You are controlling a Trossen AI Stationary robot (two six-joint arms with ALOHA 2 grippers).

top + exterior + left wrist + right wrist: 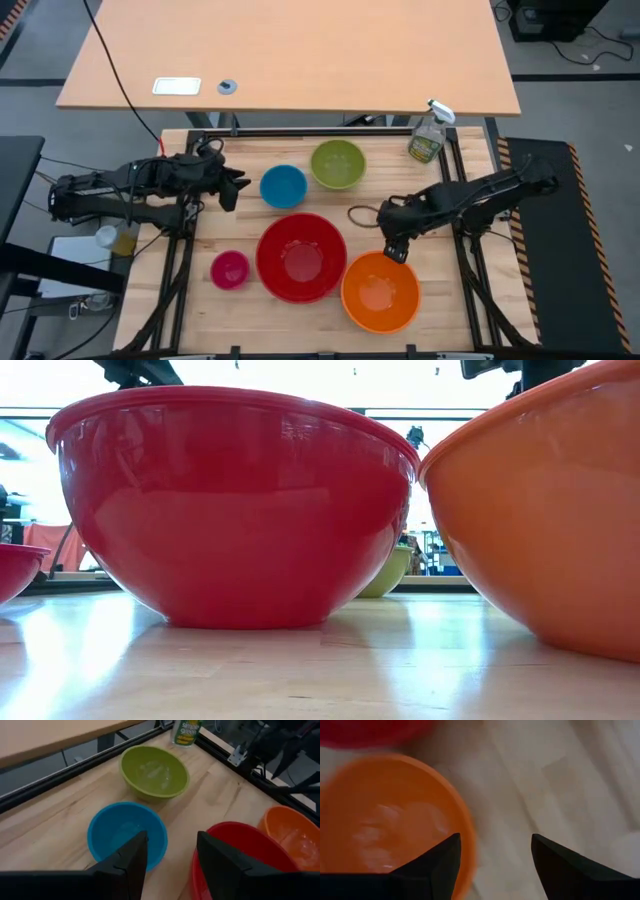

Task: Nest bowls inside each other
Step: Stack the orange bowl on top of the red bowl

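Hovering just above the far rim of the orange bowl [380,292], the right gripper [396,250] has its jaws spread apart and grasps nothing, the bowl sitting at the near right of the tabletop [470,300] beside the red bowl [301,257]. Farther left, the left gripper [232,186] waits beside the blue bowl [283,186] with its jaws parted and empty. The lime green bowl [338,164] stands at the far middle, the pink bowl [230,269] near left, and a spray bottle [428,138] at the far right corner.
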